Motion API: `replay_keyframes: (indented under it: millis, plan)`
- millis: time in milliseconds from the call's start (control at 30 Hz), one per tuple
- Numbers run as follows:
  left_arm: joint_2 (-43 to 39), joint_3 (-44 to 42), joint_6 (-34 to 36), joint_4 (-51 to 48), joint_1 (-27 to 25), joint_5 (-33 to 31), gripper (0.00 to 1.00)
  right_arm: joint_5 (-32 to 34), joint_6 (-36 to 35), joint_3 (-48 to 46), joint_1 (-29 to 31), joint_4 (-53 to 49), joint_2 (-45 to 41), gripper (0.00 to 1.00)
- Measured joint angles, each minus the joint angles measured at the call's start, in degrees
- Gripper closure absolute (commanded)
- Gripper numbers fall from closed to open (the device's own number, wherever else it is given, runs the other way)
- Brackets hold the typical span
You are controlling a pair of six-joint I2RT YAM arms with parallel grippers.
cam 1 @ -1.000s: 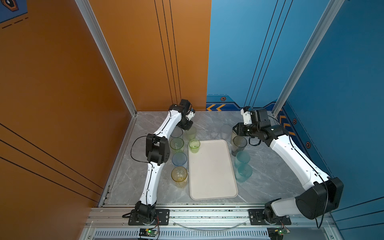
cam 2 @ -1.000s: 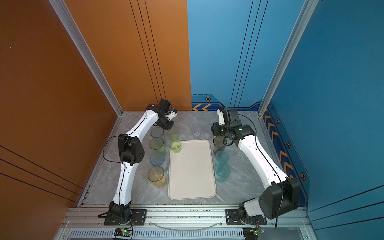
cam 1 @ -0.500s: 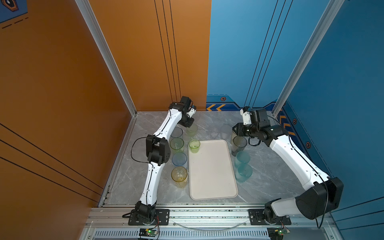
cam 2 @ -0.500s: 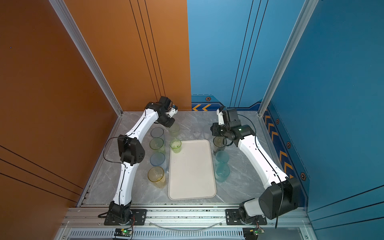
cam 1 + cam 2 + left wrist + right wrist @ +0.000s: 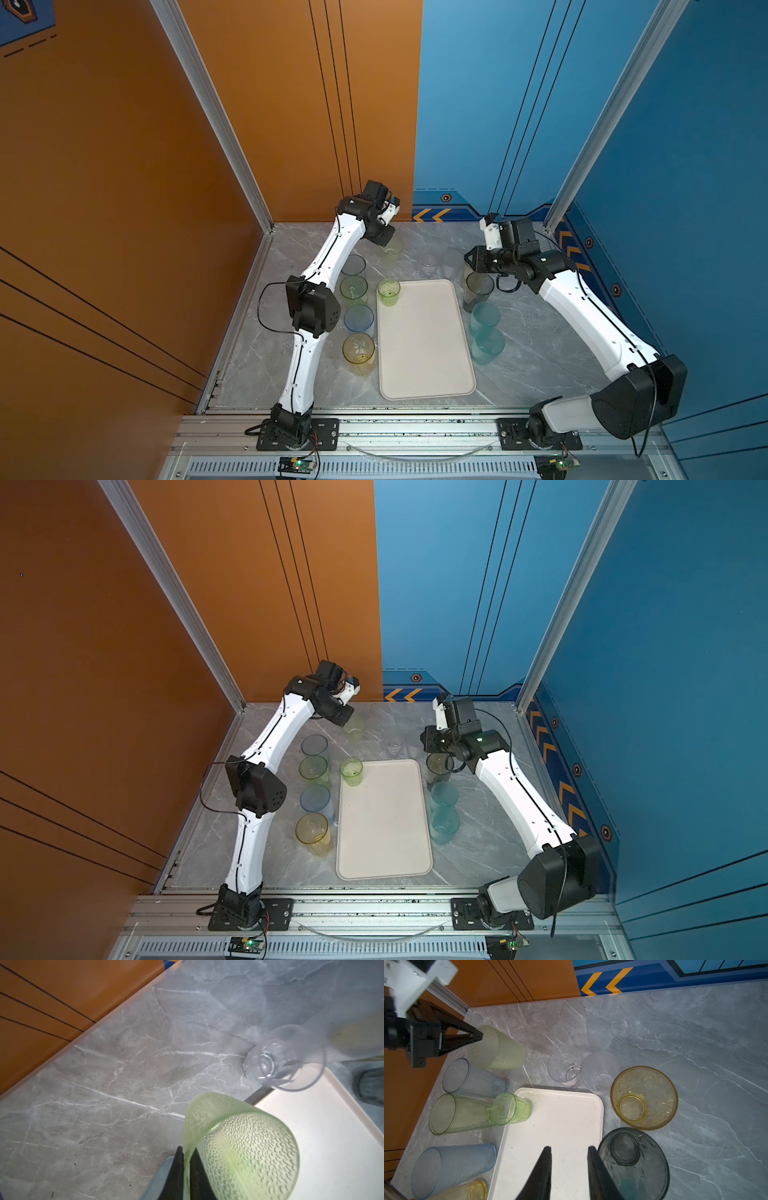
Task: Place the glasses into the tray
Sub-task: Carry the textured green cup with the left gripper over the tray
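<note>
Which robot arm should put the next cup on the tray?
Left, probably. The left gripper pinches the rim of the frosted green cup, just past the far end of the tray. The right gripper hangs open and empty.

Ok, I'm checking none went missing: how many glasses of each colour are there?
Green glasses: 3
Blue glasses: 2
Teal glasses: 2
Clear or frosted glasses: 2
Yellow glasses: 1
Amber glasses: 1
Smoky grey glasses: 1
Total: 12

Frosted green glass [image 5: 245, 1147] cut off by the left wrist view's edge, left gripper [image 5: 186, 1154] cropped to its fingertips, amber glass [image 5: 357, 1039] a blur at the frame edge, smoky grey glass [image 5: 371, 1086] half cropped, clear glasses [image 5: 428, 266] faint in both top views.
</note>
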Motion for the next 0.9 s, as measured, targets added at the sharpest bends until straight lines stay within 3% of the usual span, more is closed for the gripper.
replay_keyframes:
  millis: [233,433,900]
  plan:
    - [-6.3,-3.8,0.0,0.0,-7.3,0.0,0.9,0.0,0.0,-0.6,0.4,0.0,-0.4,0.71]
    - [-7.1,-10.6,0.0,0.0,-12.1,0.0,0.91,0.0,0.0,-1.1,0.4,0.0,-1.7,0.72]
    - [-5.3,-15.1,-1.1,-0.6,-12.8,0.2,0.92,0.0,0.0,-2.5,0.4,0.0,-3.9,0.72]
